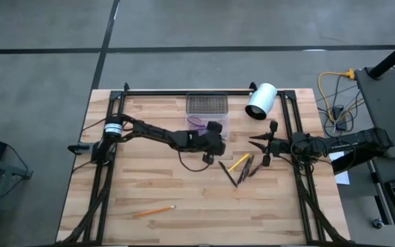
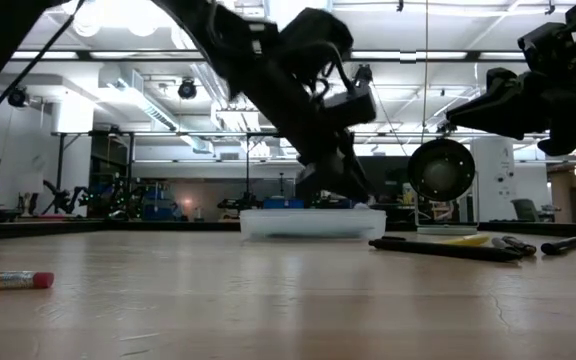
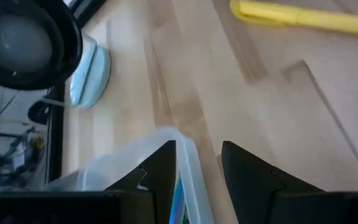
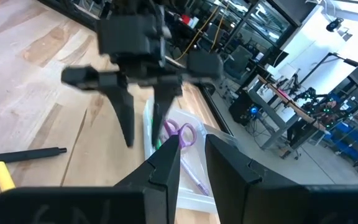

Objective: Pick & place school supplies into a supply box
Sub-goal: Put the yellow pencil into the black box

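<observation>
Both pairs of jaws stand apart with nothing between them: the left gripper [image 1: 214, 144] hangs over the near edge of the supply box [image 1: 207, 113], one finger on each side of its clear wall, and the right gripper [image 1: 260, 145] is raised above the table just beside a loose cluster of supplies. The table [image 1: 149, 178] is pale butcher-block wood inside a black frame, standing on a grey concrete floor; the low view looks past it into a bright workshop with white ceiling ducts and shelving. The box is a small clear plastic rectangle with a dark mesh-patterned section at its far end, placed near the table's back edge beside a white desk lamp standing on its base. Purple-handled scissors [image 4: 180, 133] lie inside it. A yellow pen [image 1: 238, 162] and dark pens [image 1: 245, 170] rest between the two grippers, and an orange pencil [image 1: 153, 212] lies alone, well apart, near the front edge.
</observation>
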Robot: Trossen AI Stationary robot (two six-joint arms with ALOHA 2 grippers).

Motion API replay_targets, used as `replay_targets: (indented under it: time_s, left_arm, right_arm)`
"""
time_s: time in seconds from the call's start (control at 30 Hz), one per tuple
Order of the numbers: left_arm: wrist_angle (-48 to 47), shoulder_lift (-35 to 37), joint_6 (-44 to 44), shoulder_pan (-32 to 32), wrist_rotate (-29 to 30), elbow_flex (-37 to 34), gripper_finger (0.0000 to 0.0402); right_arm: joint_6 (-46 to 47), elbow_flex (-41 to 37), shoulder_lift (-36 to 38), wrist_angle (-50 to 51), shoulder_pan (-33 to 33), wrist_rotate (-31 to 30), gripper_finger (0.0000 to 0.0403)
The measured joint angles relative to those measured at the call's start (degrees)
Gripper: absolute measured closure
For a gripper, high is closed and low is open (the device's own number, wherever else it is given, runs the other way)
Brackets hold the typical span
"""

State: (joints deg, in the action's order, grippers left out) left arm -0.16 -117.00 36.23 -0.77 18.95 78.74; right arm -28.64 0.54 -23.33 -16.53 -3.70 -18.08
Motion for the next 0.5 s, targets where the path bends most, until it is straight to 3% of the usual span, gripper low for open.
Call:
replay_targets:
  time_s: [0.3, 0.5]
  left_arm:
    - [-20.5, 6.0, -14.5, 7.4, 2.2, 0.0, 0.0287]
    - [-26.7, 7.6, -26.6, 13.3, 2.2, 0.0, 0.0287]
  right_arm:
    - [0.0, 0.0, 0.0, 0.0, 0.0, 0.0, 0.0335]
    - [0.0, 0.0, 0.0, 0.0, 0.0, 0.0, 0.0335]
